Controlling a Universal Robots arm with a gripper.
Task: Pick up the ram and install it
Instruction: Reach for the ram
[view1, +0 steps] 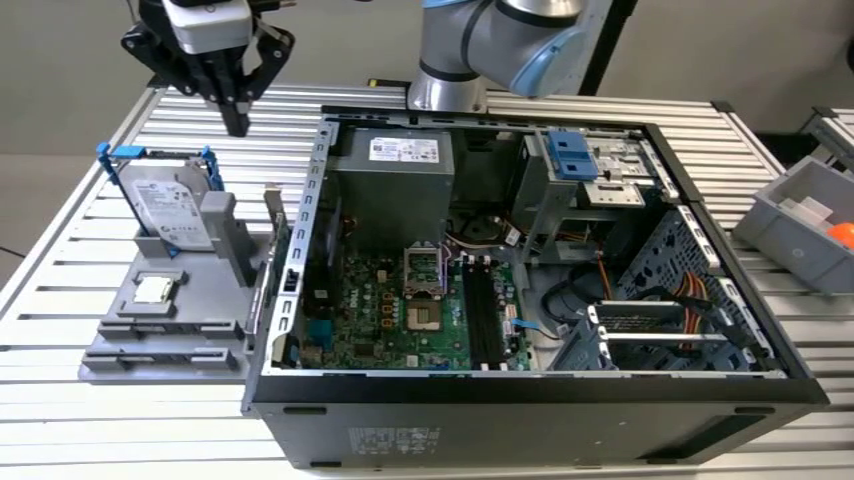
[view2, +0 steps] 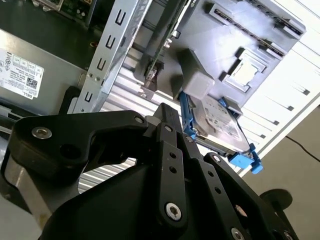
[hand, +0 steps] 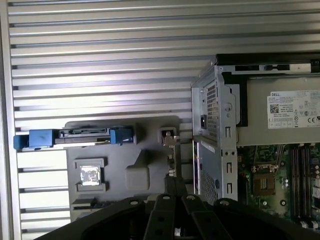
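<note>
The ram (view1: 275, 235) is a thin dark board standing on edge in the grey fixture (view1: 160, 325), in a long, low holder at its front. It appears edge-on in both wrist views (hand: 173, 160) (view2: 162, 42). My gripper (view1: 238, 122) hangs high above the table's back corner on the exterior view's left, beyond the fixture and well clear of the ram. Its black fingers meet at the tip and hold nothing, as seen in both wrist views (view2: 167, 112) (hand: 175, 189). Long black memory slots (view1: 483, 315) lie on the motherboard inside the case.
A silver hard drive in a blue frame (view1: 171, 205) stands upright on the fixture, with a processor chip (view1: 154, 290) lying in front of it. The case's metal side wall rises next to an expansion card. A grey bin (view1: 801, 225) sits at the exterior view's right edge.
</note>
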